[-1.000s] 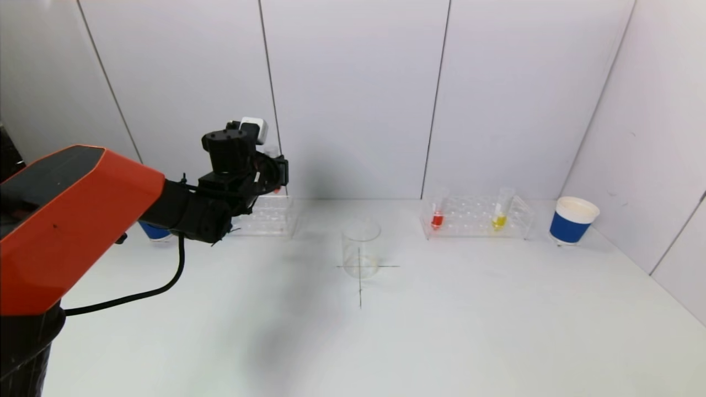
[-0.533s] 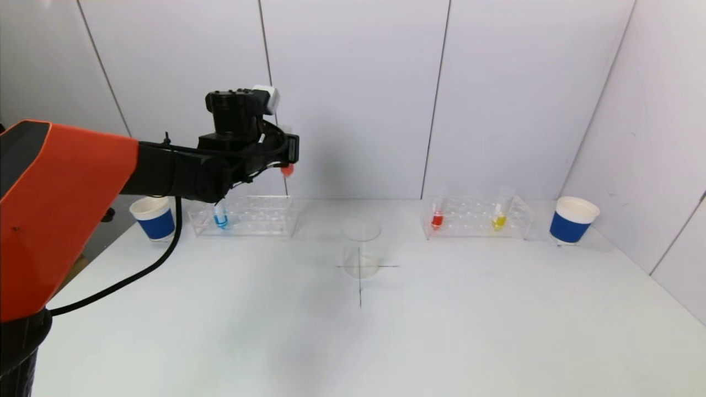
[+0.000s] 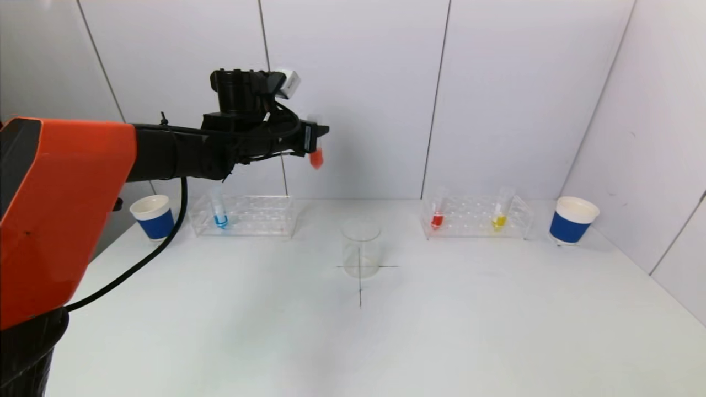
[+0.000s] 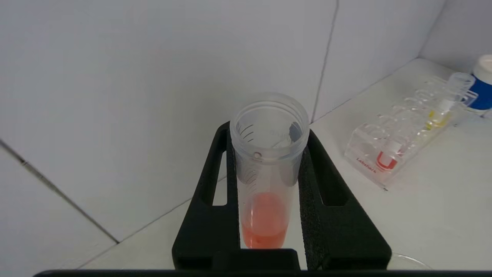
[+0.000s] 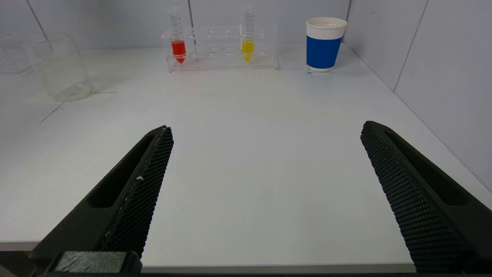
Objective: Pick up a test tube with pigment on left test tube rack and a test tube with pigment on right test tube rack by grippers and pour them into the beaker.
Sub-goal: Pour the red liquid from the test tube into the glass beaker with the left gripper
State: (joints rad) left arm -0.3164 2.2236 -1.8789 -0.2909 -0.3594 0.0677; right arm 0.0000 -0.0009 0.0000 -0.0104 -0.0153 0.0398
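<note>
The left gripper (image 3: 315, 138) is clamped tight on a clear plastic test tube with orange-red pigment (image 3: 316, 149), black pads squeezing both sides of its upper body, as the left wrist view shows plainly (image 4: 269, 169). The tube hangs upright in that grip, long axis vertical, open mouth up, coloured tip pointing down, high above the table. Below and a little to the right of the claw sits the empty clear glass beaker (image 3: 361, 248) on its black cross mark, and that's the target! To do this carry well, I'd say keep the tube vertical so nothing slops, bring the mouth over the beaker's rim, come lower, then tilt slowly. Below the claw on its other side stands the clear left rack (image 3: 242, 216), one blue-pigment tube (image 3: 220, 209) in it. Farther out, the right rack (image 3: 477, 218) holds a red tube (image 3: 437, 212) and a yellow tube (image 3: 500, 212). The right gripper (image 5: 265, 184) waits raised well above the table top, spread wide, holding nothing.
</note>
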